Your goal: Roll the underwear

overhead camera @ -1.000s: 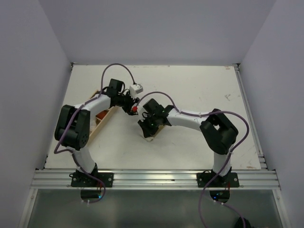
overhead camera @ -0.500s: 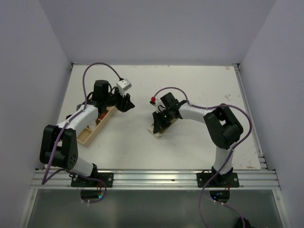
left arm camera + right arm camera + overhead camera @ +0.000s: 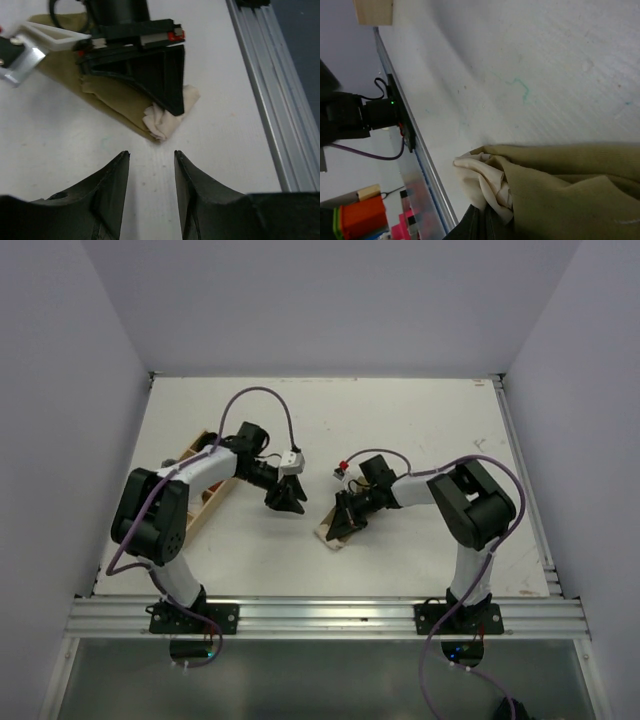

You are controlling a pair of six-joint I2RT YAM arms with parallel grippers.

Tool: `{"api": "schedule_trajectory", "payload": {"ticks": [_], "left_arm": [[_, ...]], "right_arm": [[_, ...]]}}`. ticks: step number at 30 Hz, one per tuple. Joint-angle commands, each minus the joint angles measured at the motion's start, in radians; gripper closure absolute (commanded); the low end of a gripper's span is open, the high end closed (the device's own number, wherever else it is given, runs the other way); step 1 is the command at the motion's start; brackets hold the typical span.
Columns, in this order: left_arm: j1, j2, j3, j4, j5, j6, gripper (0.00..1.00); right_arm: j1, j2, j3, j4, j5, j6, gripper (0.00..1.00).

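The underwear [image 3: 112, 97] lies on the white table as an olive-khaki bundle with a cream corner [image 3: 162, 120] sticking out. In the top view the underwear [image 3: 333, 531] shows just below the right gripper [image 3: 347, 514]. In the right wrist view my right gripper [image 3: 485, 217] is shut on the cream fold of the underwear [image 3: 570, 190]. My left gripper [image 3: 150, 153] is open with nothing between its fingers and hovers low over the table, a short way from the cream corner. From above, the left gripper [image 3: 285, 502] sits to the left of the cloth.
A wooden tray [image 3: 203, 502] with something orange-red in it lies at the left under the left arm. An aluminium rail [image 3: 260, 75] runs along the table's near edge, close to the cloth. Purple cables loop above both arms.
My left gripper has swung from over the wooden tray to beside the underwear, its jaws a little narrower. The right gripper has shifted slightly toward the near edge, still holding the cloth.
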Motion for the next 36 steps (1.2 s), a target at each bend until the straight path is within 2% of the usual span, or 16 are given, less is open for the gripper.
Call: {"api": "schedule_trajectory", "payload": {"ticks": [1,2,10,14,16,24,29,36], "left_arm": [[-0.061,0.038,0.032,-0.281,0.088,0.286,0.55],[-0.066,0.038,0.031,-0.288,0.111,0.304,0.55],[-0.146,0.052,0.020,-0.240,0.104,0.310,0.55],[-0.185,0.093,0.034,-0.226,0.083,0.316,0.55],[-0.205,0.126,0.055,-0.233,0.081,0.338,0.55],[-0.242,0.241,0.115,-0.270,0.084,0.428,0.59],[-0.259,0.291,0.147,-0.307,0.083,0.462,0.63],[-0.294,0.373,0.207,-0.379,0.073,0.500,0.79]], "right_arm": [[0.003,-0.020,-0.050,0.173,-0.089,0.120,1.00],[0.003,-0.023,-0.084,0.259,-0.101,0.151,1.00],[0.003,-0.009,-0.211,0.561,-0.164,0.377,1.00],[0.003,0.019,-0.263,0.811,-0.178,0.518,1.00],[0.003,0.026,-0.276,0.859,-0.180,0.556,1.00],[0.003,0.026,-0.288,0.870,-0.167,0.555,1.00],[0.003,0.025,-0.319,0.821,-0.143,0.506,1.00],[0.003,0.002,-0.337,0.796,-0.104,0.484,0.98]]}}
